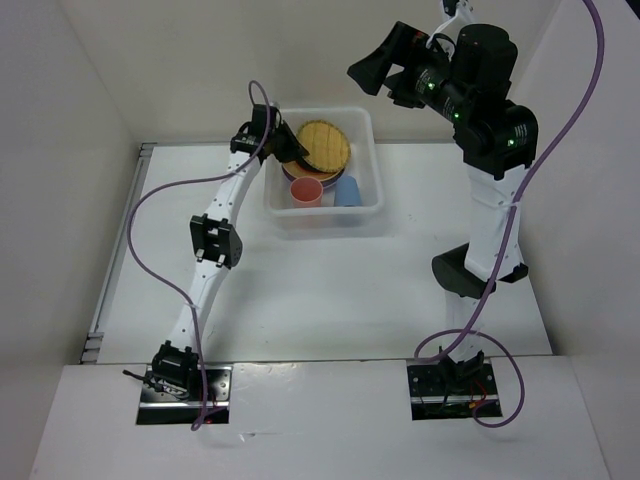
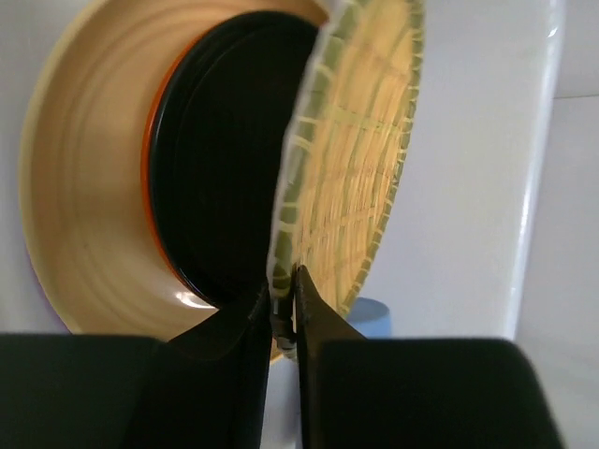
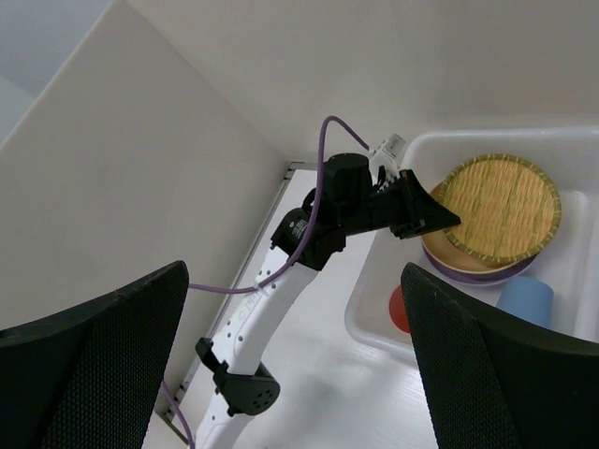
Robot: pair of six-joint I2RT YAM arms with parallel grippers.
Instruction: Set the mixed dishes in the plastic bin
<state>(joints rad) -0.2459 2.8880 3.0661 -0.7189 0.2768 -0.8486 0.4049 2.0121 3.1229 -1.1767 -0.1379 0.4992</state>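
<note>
The plastic bin (image 1: 377, 175) stands at the back of the table. In it, a woven tan plate (image 1: 323, 143) lies on a stack: a plain tan plate (image 2: 84, 206), an orange rim (image 2: 148, 159) and a lavender plate (image 3: 468, 271) at the bottom. A pink-red cup (image 1: 306, 191) and a blue cup (image 1: 347, 190) stand beside the stack. My left gripper (image 2: 284, 290) reaches in from the bin's left side (image 1: 296, 150), fingers pinched on the woven plate's (image 2: 360, 159) rim. My right gripper (image 1: 375, 68) hangs high above the bin's back right, open and empty (image 3: 295, 276).
White walls enclose the table on the left, back and right. A metal rail (image 1: 115, 260) runs along the left edge. The left arm (image 1: 215, 240) stretches across the table's left half; purple cables trail from both arms.
</note>
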